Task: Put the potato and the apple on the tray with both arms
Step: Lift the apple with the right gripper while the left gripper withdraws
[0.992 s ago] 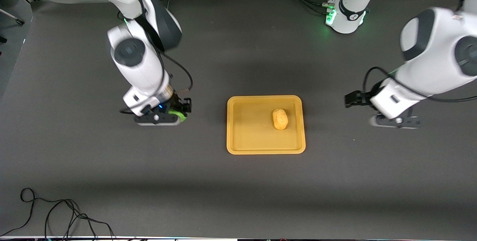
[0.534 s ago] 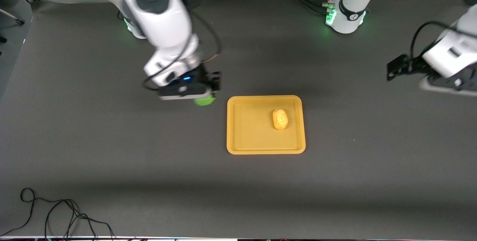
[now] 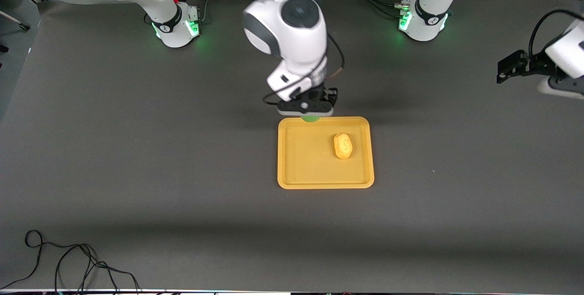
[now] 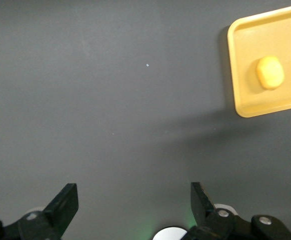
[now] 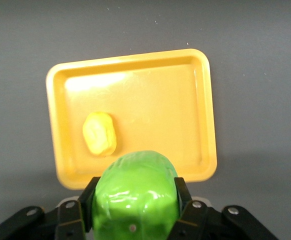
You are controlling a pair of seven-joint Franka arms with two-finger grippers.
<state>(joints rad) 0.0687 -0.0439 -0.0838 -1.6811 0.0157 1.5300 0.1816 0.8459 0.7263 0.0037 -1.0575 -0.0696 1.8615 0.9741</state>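
Observation:
The orange-yellow tray (image 3: pixel 301 167) lies mid-table with the yellow-orange potato (image 3: pixel 342 145) on it, toward the left arm's end. My right gripper (image 3: pixel 306 111) is shut on the green apple (image 3: pixel 311 118) and hangs over the tray's rim on the robots' side. In the right wrist view the apple (image 5: pixel 135 192) fills the space between the fingers, with the tray (image 5: pixel 185 95) and potato (image 5: pixel 100 133) below. My left gripper (image 3: pixel 554 86) is open and empty, raised over bare table at the left arm's end. The left wrist view shows its open gripper (image 4: pixel 134 207), the tray (image 4: pixel 245 95) and the potato (image 4: pixel 270 73).
Both green-lit arm bases (image 3: pixel 175 23) (image 3: pixel 422 17) stand along the table's robot-side edge. A loose black cable (image 3: pixel 68 263) lies at the table's camera-side edge, toward the right arm's end.
My right gripper has carried the apple toward the tray, now over its rim. My left gripper has drawn up and away from the tray, toward its end of the table.

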